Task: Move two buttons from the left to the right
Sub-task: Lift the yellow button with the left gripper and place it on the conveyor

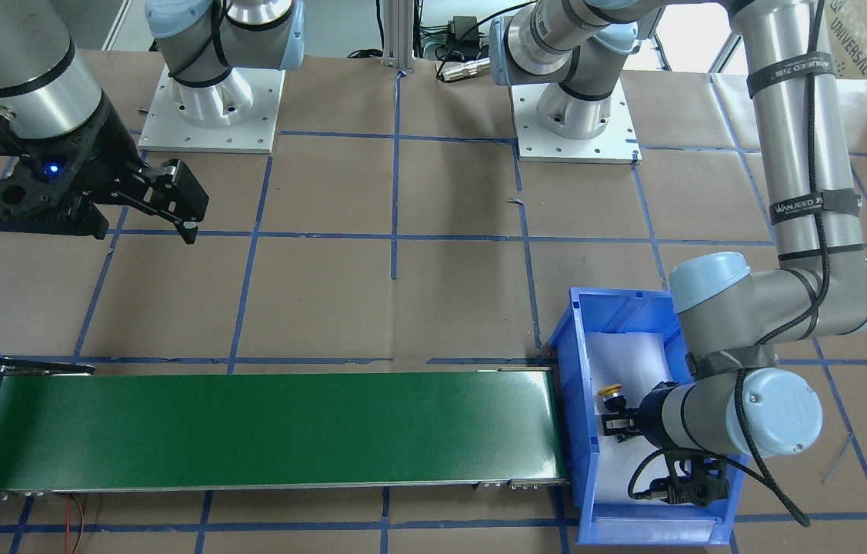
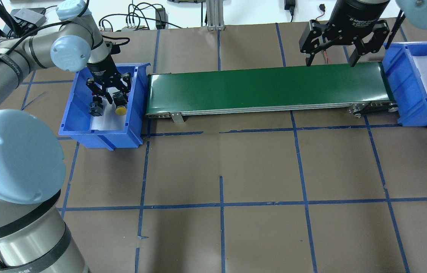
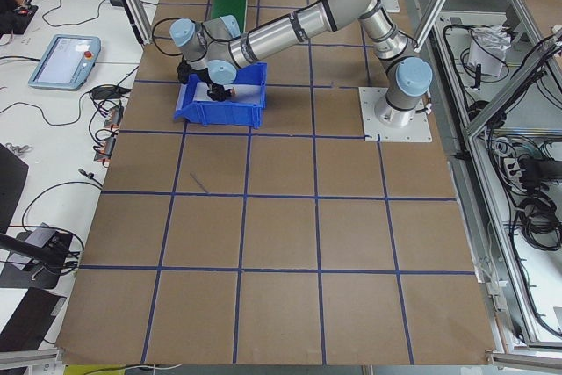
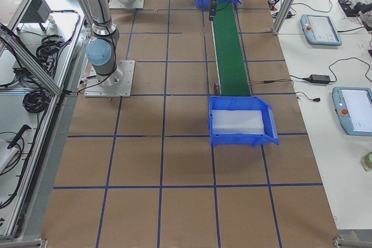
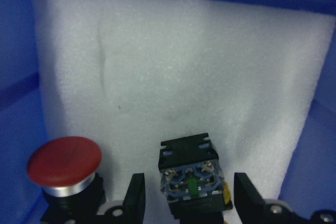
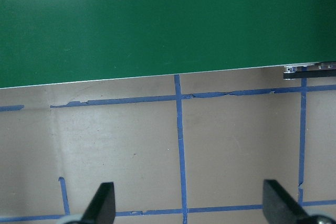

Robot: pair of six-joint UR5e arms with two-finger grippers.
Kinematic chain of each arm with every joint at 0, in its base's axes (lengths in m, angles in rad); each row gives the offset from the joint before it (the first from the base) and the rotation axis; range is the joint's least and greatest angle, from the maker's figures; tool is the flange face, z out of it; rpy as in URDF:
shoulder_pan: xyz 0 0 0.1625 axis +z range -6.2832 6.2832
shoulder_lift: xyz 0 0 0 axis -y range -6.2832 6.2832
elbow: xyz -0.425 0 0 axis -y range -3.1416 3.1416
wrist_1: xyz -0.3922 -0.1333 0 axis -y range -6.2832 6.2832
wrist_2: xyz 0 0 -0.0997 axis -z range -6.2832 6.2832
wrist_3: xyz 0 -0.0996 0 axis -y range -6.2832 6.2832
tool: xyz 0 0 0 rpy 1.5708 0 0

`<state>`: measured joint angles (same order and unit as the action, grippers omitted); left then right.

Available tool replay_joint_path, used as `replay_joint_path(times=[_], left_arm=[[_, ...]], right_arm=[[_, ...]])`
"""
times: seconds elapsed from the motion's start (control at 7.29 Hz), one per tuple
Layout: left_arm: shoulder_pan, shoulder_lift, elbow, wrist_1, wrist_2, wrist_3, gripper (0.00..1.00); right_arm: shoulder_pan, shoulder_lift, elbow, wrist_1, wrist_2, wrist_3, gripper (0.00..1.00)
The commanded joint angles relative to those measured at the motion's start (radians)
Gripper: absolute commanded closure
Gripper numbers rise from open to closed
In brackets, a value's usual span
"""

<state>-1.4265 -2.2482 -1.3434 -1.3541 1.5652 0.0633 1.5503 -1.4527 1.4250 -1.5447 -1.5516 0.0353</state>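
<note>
Yellow button [image 2: 121,110] lies between left gripper's [image 5: 189,182] parted fingers in left bin [image 2: 138,106], red button [image 5: 64,161] just left. Right gripper [image 2: 330,60] gapes wide over belt [image 2: 266,89].

A green conveyor belt [image 2: 266,89] lies across the brown-papered desk [image 2: 258,167], gridded with blue tape [image 2: 221,204]. A blue bin [image 2: 99,134] stands at one end and a second blue bin [image 2: 410,110] at the other, both lined with white foam [image 5: 184,66].
</note>
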Motion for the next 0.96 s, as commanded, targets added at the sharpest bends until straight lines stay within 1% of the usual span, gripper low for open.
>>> replay_joint_path(times=[0.0,0.14,0.27,0.41,0.55,0.69,0.82], left_arm=[[-0.003,-0.002,0.003,0.016,0.007,0.003,0.70],[-0.005,0.013,0.012,0.016,0.012,0.004,0.79],[-0.008,0.039,0.030,0.009,0.010,0.007,0.79],[-0.020,0.127,0.042,-0.011,0.006,0.012,0.77],[-0.026,0.228,0.044,-0.111,-0.003,0.010,0.76],[-0.075,0.310,0.044,-0.144,-0.023,0.001,0.76],[-0.157,0.318,0.044,-0.134,-0.028,-0.038,0.76]], right_arm=[[-0.001,0.000,0.000,0.000,0.001,0.000,0.01],[-0.001,0.000,0.000,-0.002,0.004,0.017,0.01],[-0.001,0.000,0.002,0.000,0.005,0.029,0.00],[-0.007,0.000,0.002,0.003,0.005,0.028,0.00],[-0.018,0.000,0.002,0.002,0.007,0.022,0.00],[-0.030,0.000,0.005,0.006,0.005,0.014,0.00],[-0.041,-0.002,0.006,0.008,-0.001,0.014,0.00]])
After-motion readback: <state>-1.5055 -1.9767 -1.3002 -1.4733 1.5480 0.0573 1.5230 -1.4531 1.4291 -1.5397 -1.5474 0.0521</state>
